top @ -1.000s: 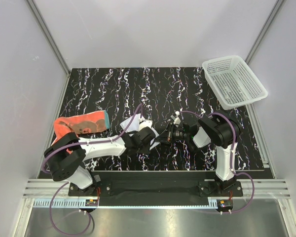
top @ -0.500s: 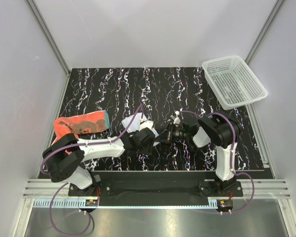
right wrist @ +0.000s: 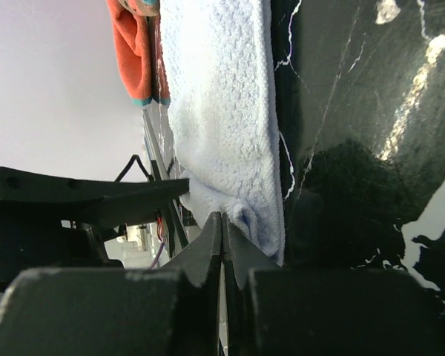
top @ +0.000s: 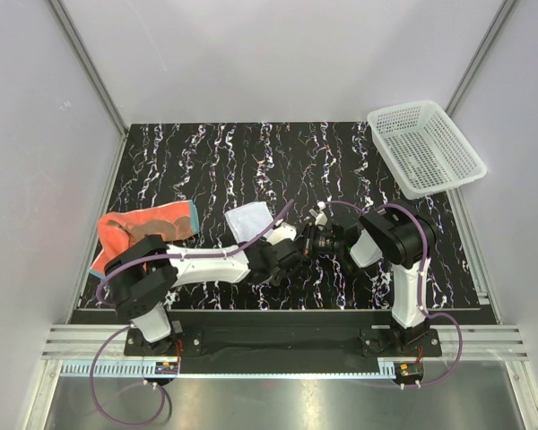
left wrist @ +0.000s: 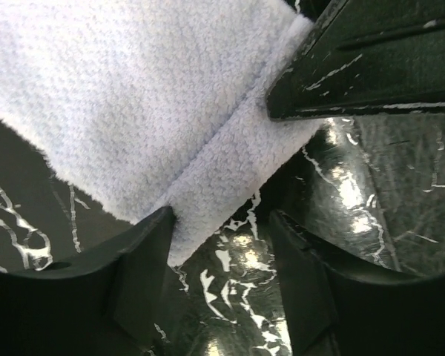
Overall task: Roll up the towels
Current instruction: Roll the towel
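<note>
Pale walls enclose a black, white-veined counter [top: 206,152], with a white mesh basket [top: 426,148] in the upper right of the overhead view. At centre frame lies the white towel [top: 248,222], flat. The orange-red towel [top: 148,224] is crumpled at middle left, well apart from the basket. Both arms meet at the white towel's lower right corner. The left gripper [left wrist: 222,219] has its jaws spread, and the towel's hemmed edge lies at the gap between them, over the counter. The right gripper [right wrist: 221,219] has its jaws pressed together right against the towel's folded corner. I cannot tell whether any cloth is caught between them. In the left wrist view it rests on that same corner.
</note>
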You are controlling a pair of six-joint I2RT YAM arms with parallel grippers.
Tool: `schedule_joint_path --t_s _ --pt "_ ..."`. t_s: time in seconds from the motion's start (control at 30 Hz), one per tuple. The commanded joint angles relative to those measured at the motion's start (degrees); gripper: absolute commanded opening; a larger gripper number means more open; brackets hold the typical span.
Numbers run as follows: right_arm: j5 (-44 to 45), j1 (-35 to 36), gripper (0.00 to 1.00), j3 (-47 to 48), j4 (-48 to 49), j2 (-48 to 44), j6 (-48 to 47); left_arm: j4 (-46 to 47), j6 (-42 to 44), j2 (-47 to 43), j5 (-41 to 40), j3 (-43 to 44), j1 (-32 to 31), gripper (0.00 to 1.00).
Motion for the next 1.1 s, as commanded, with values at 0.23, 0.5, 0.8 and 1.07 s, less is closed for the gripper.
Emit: schedule_joint_path --t_s 0.23,0.5,0.8,1.07 --pt "1.58 0.20 0.03 0.30 -1.96 2.01 -1.40 -13.61 5.29 4.29 -7.38 6.02 -0.67 0.70" --pt "1.23 0.20 0.03 0.65 -1.78 2.54 -1.31 -10.97 9.60 4.03 -3.52 5.14 -0.59 0.67" --pt "1.14 0.20 0.02 0.48 -1.61 2.37 -1.22 -5.00 9.43 5.00 6.23 1.81 1.61 0.41" --pt "1.05 -0.85 0.02 0.39 -5.10 0.35 -0.34 3.17 8.90 1.31 20.38 -4.61 6.26 0.10"
